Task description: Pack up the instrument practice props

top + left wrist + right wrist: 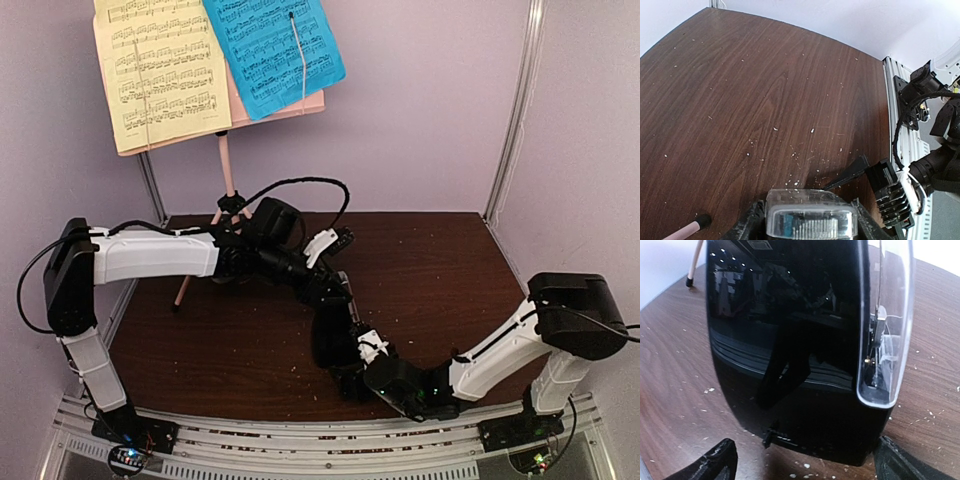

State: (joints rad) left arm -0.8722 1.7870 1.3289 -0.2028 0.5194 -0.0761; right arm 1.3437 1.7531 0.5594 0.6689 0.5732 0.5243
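Observation:
The black pyramid metronome [790, 340] stands upright on the brown table, its clear plastic cover [887, 330] along one side. My left gripper [807, 212] reaches down from above, and both fingers press the sides of the metronome's clear top [810, 225]. My right gripper [805, 462] is open wide around the metronome's base, with a gap on the left side. From above, the two grippers [335, 295] [360, 355] meet at mid-table. The pink music stand [228, 170] stands at the back left and holds a yellow page [160, 70] and a blue page [275, 50].
A tripod leg [690, 227] of the stand rests on the table close to my left gripper, and it also shows far off in the right wrist view [695, 260]. White crumbs dot the wood. Metal frame posts [515, 110] and purple walls enclose the table.

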